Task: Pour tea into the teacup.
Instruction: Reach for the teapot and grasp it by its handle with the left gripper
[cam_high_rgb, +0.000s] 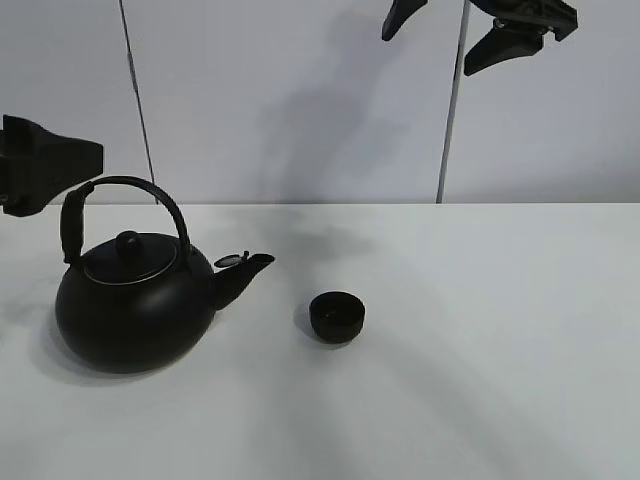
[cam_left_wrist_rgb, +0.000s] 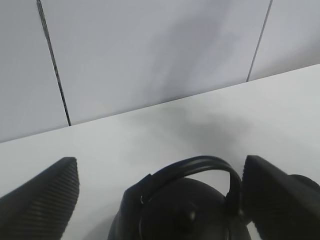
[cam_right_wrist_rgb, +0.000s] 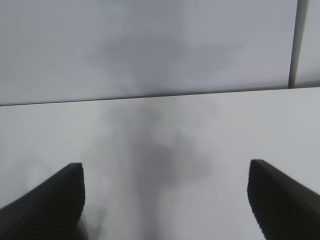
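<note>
The left gripper (cam_left_wrist_rgb: 160, 167) is spread wide, holding nothing. The kettle handle (cam_left_wrist_rgb: 200, 165) shows between its fingers, though whether they flank it is unclear. The grasp looks next: clamp the arch's top squarely so the kettle (cam_high_rgb: 135, 305) hangs level, then tip the spout (cam_high_rgb: 245, 268) over the teacup (cam_high_rgb: 337, 316), lower centre. The right gripper (cam_high_rgb: 450, 30) hangs upper right, wide and empty. A white table (cam_high_rgb: 480, 380) meets a pale panelled wall (cam_high_rgb: 300, 100).
</note>
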